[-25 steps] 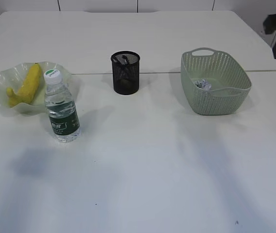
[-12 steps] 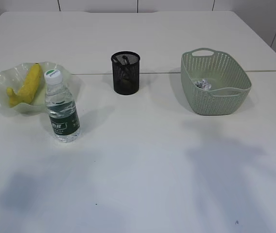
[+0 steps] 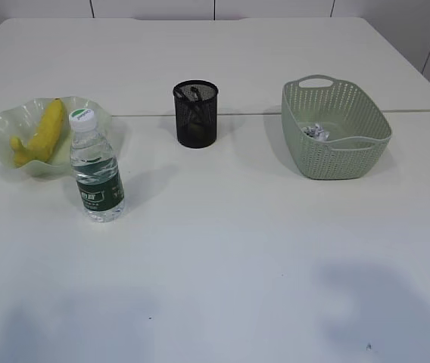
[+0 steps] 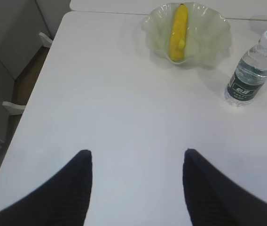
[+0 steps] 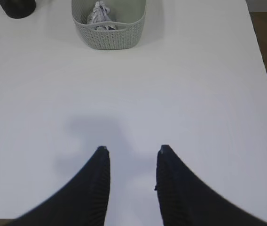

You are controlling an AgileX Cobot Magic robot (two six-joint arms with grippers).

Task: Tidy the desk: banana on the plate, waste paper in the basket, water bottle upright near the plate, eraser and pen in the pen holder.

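Exterior view showed the job looking all but finished. At the left of the frame the yellow banana [image 3: 42, 133] lay in the pale green ruffled glass plate [image 3: 3, 121], and the clear plastic water bottle with a green label [image 3: 97, 168] stood upright just beside it. At upper centre the black mesh pen holder [image 3: 195, 113] held dark items I took for the pen and eraser, though I could not tell them apart. At the right, the crumpled white waste paper [image 3: 316, 131] sat inside the sage-green woven plastic basket [image 3: 336, 127].

Both arms were out of that frame. Each wrist view showed its pincer over bare white table [image 3: 222, 249]: the left gripper [image 4: 137, 157] spread wide and empty, the right gripper [image 5: 132, 151] parted more narrowly, also empty. Nothing stood in the way.
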